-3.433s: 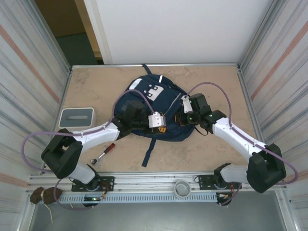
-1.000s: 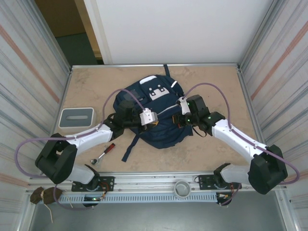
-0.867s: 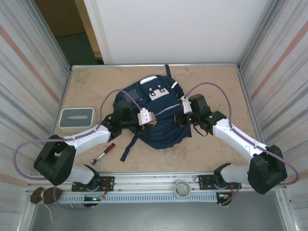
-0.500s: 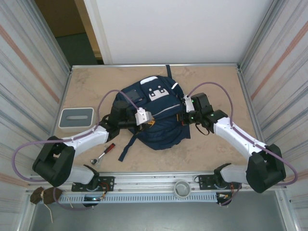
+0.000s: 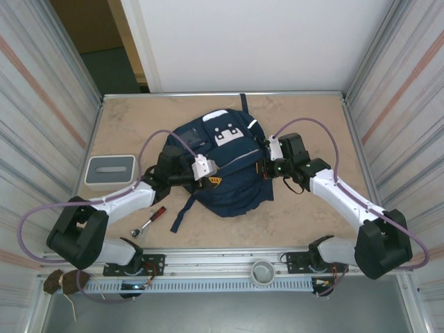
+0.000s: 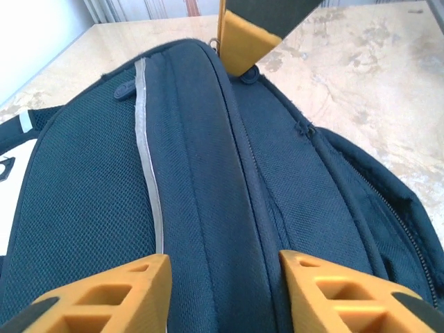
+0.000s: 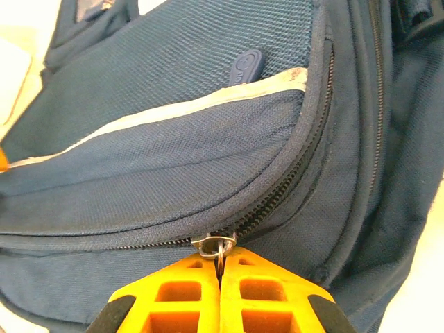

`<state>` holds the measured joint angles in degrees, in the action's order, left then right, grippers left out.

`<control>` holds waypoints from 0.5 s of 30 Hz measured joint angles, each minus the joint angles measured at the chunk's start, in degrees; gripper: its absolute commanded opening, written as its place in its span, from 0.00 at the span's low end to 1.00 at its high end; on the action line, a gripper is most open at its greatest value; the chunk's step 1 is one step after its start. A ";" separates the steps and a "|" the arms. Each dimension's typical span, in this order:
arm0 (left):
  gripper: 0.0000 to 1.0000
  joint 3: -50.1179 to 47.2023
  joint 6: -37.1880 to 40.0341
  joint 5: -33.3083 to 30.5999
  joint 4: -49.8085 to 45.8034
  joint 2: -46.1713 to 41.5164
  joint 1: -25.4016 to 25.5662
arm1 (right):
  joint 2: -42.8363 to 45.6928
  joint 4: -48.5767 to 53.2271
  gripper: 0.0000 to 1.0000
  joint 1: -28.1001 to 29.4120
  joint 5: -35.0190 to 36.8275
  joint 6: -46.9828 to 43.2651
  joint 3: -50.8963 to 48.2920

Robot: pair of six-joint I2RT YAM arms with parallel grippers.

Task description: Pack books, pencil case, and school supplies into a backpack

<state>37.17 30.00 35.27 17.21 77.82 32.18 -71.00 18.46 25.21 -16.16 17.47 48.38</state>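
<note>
The navy-blue backpack [image 5: 225, 170] lies flat in the middle of the table, its white patch toward the far side. My left gripper [image 5: 211, 181] hovers open over its near left side; in the left wrist view the fingertips [image 6: 149, 267] straddle a fold of the backpack [image 6: 208, 194] without pinching it. My right gripper [image 5: 263, 170] is at the bag's right edge, shut on the metal zipper pull [image 7: 216, 244] of the backpack [image 7: 180, 159]; the zipper looks closed to the left of the pull. The books, pencil case and school supplies are hidden or out of view.
A white box with a grey top [image 5: 109, 170] sits at the left edge of the table. A red-handled metal tool [image 5: 149, 220] lies near the front left. A loose dark strap [image 5: 184, 211] trails from the bag toward the front. Corrugated walls close in both sides.
My left gripper has opened and let go of the backpack fabric. My right gripper stayed shut on the zipper pull and drew it slightly rightward. The bag lies about where it was.
</note>
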 measured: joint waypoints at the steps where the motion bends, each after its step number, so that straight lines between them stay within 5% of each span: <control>1: 0.54 0.00 0.13 -0.90 -0.52 -0.48 0.57 | 0.50 -0.07 0.00 0.44 0.02 0.11 -0.20; 10: 0.62 2.60 2.82 -9.16 -4.50 -3.56 6.95 | 2.58 -0.24 0.00 5.95 0.48 1.53 -0.72; 15: 0.51 4.63 4.50 -11.80 -5.95 -2.14 8.50 | 2.58 -0.39 0.00 9.40 1.49 1.62 -0.72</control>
<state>41.80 34.50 23.46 11.27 75.68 40.69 -68.42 18.06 34.61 -14.68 19.09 47.66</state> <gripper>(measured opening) 0.558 0.049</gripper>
